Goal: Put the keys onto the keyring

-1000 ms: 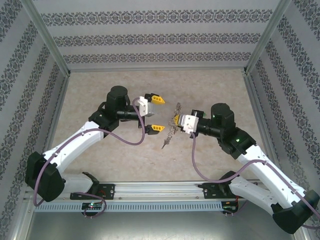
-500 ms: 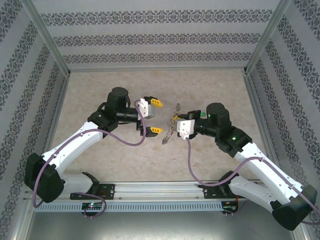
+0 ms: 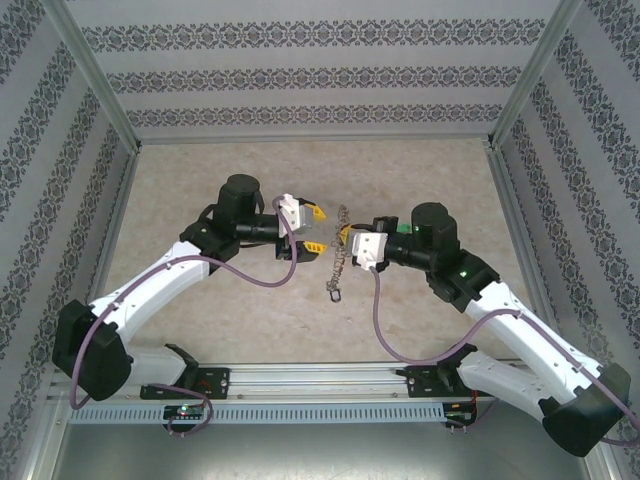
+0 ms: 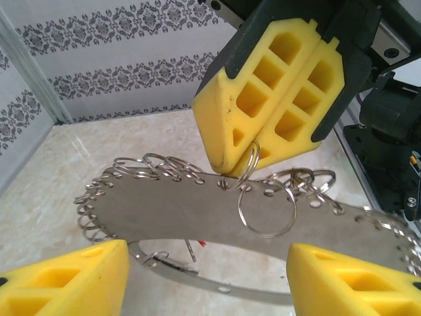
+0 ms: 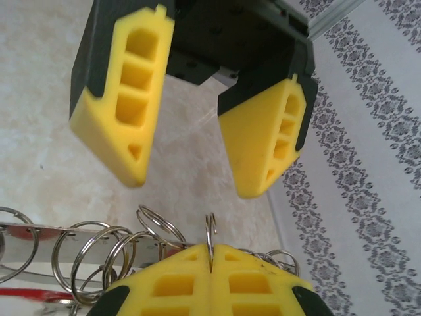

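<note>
The keyring [image 3: 338, 262] hangs from the right pincer [image 3: 347, 240], which is clamped on one small link [image 4: 245, 172]. The left pincer [image 3: 311, 229] stands open just beside it.

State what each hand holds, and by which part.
The right hand pinches the keyring by one small ring on its edge; the left hand is open, holding nothing.

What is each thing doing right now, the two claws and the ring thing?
keyring, held off the table by one small ring.
right gripper, shut on that small ring.
left gripper, open, both fingers just short of the keyring.
red key, mostly hidden under the keyring.
</note>
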